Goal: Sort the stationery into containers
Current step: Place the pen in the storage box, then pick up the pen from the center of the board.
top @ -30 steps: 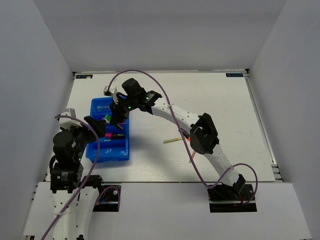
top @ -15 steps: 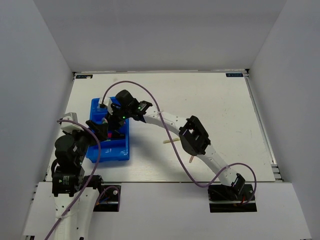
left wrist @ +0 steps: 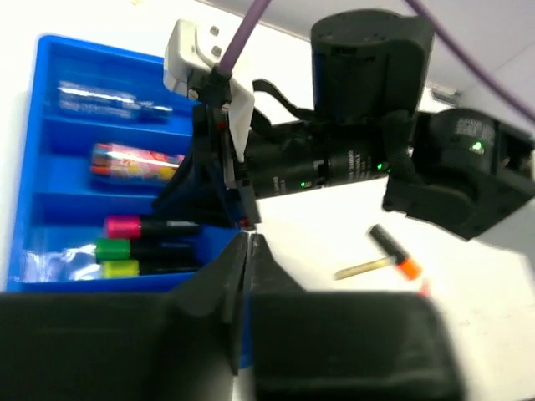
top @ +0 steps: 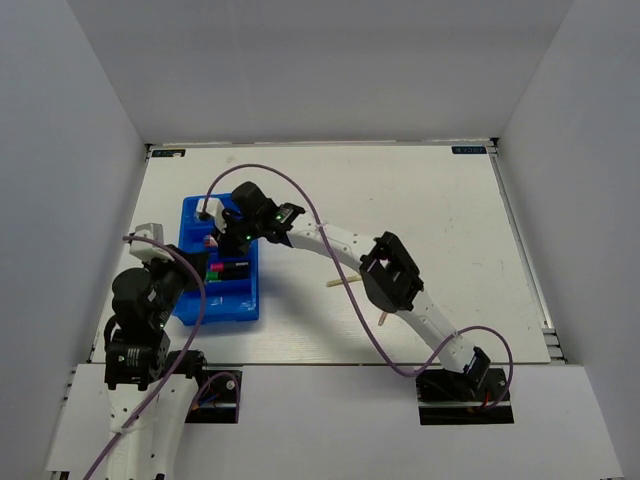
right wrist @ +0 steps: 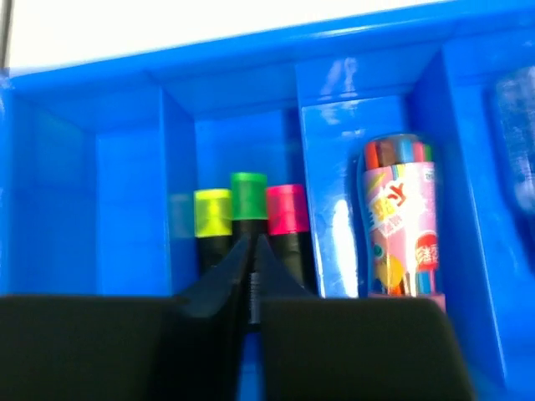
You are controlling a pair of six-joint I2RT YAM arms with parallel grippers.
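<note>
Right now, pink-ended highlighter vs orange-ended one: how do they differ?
Place: the pink-ended highlighter lies inside the blue tray, beside the green-ended highlighter and the yellow-ended highlighter. The orange-ended highlighter lies outside it on the table, next to a thin stick.
Pose: the pink-ended one lies along its compartment, while the orange-ended one sits at an angle to it.
Both have black bodies and lie flat.

Counter (top: pixel 440 220): white, rectangular, matte surface. Walls (top: pixel 320 70): plain pale grey panels enclosing left, far and right edges. Lighting: even, soft.
</note>
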